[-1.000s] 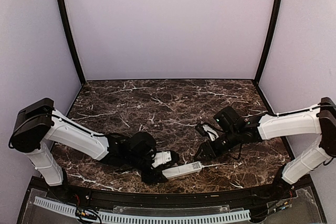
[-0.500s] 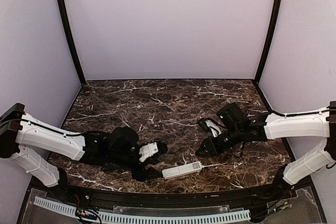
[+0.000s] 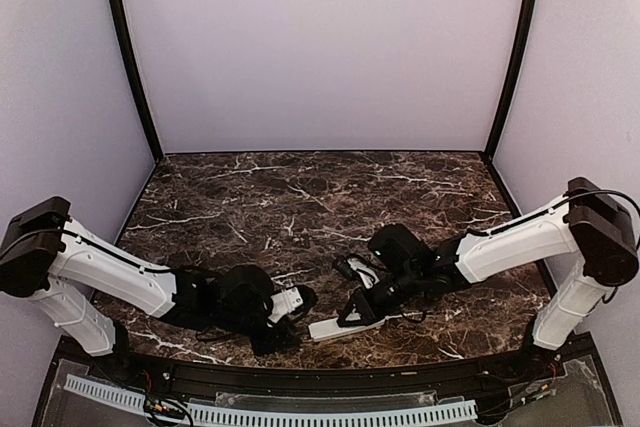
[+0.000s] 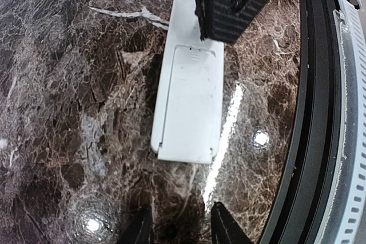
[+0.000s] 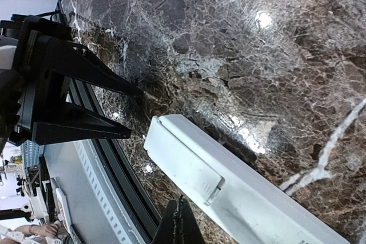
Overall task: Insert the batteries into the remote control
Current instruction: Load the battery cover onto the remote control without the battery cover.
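Lying flat on a dark brown marble-patterned table (image 3: 300, 197), near its front edge, is the slim white rectangular plastic remote control (image 3: 335, 327). It rests back-side up, with its battery cover (image 4: 191, 98) seemingly in place at the end that faces the left arm. Its long axis runs roughly left to right across the table, slightly tilted, so that one short end points toward each arm.

Both arms reach in low from either side. The right gripper (image 3: 358, 312) is at the remote, over its middle to right-hand part. Its two black fingers are pressed together into a single point, and in the left wrist view they come down onto the remote's back just beyond the cover's latch edge. They hold nothing; they appear to be pressing on the plastic, though actual contact is hard to confirm.

The left gripper (image 4: 177, 227) sits just beside the remote's left end, apart from it, and lines up with the long axis. Its fingers are partly spread with nothing between them.

No batteries are visible in any view, so they cannot be placed.

The right arm is nearer, already on the remote. Sliding the cover off would likely mean pushing along the long axis toward the left gripper.
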